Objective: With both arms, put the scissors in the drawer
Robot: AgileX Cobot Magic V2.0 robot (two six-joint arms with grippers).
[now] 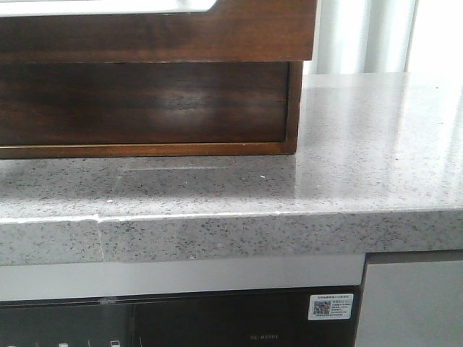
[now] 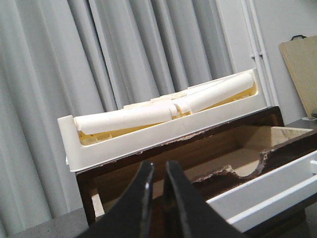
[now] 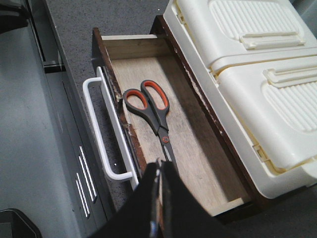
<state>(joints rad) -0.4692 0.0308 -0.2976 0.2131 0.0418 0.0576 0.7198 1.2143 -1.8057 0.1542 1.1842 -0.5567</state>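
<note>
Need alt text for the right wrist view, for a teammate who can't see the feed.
Grey-handled scissors with orange-lined loops lie flat on the wooden floor of an open drawer, blades toward the right gripper, whose fingers are together and empty above them. A white bar handle runs along the drawer front; a cream plastic box sits beside it.

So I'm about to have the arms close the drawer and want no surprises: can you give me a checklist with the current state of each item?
1. Scissors inside the drawer: ok, lying flat on its wooden floor.
2. Right gripper released: ok, jaws together, nothing held, above the blade tip.
3. Left gripper free: ok, jaws nearly together, empty.
4. White handle reachable: ok, nothing on it.
5. Nothing sticking over the drawer's edge: ok in the right wrist view.
6. Drawer runs smoothly: cannot tell.
</note>
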